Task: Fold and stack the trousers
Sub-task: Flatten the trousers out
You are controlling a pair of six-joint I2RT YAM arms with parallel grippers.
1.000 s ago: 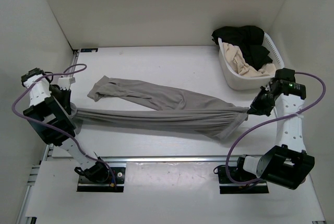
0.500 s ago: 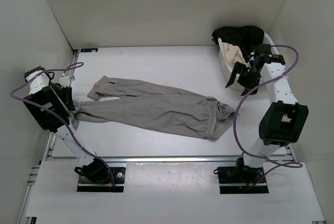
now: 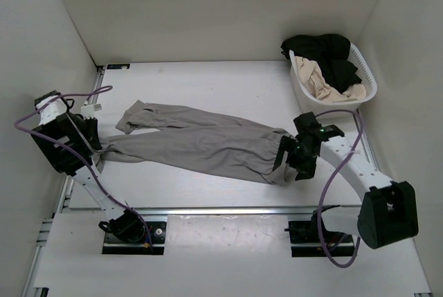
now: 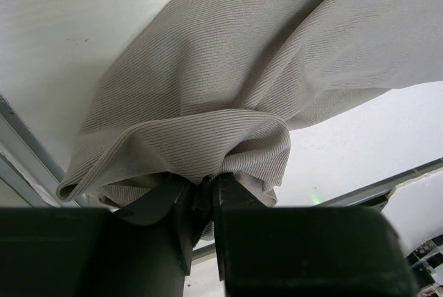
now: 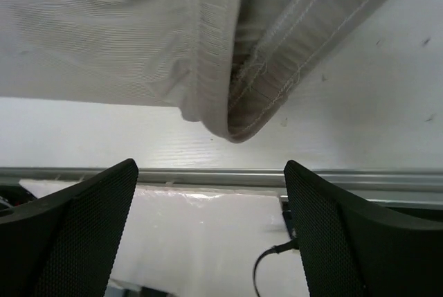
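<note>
The grey-taupe trousers (image 3: 201, 141) lie spread across the middle of the table, legs pointing left, waist end bunched at the right. My left gripper (image 3: 97, 148) is shut on the hem of the near leg at the table's left edge; the left wrist view shows the fabric (image 4: 208, 124) pinched between the dark jaws. Over the waist end hovers my right gripper (image 3: 289, 162), its jaws wide apart and holding nothing. The folded waistband (image 5: 242, 96) lies just ahead of its fingertips (image 5: 97, 200) in the right wrist view.
A white basket (image 3: 367, 68) at the back right holds a black garment (image 3: 325, 51) and a beige-cream garment (image 3: 325, 84). White walls close in the left, back and right. A metal rail (image 3: 221, 208) runs along the table's near edge.
The right gripper let go of the waist end, swung up toward the basket, then came back down over the waist. The trousers went from stretched taut to lying slack on the table.
</note>
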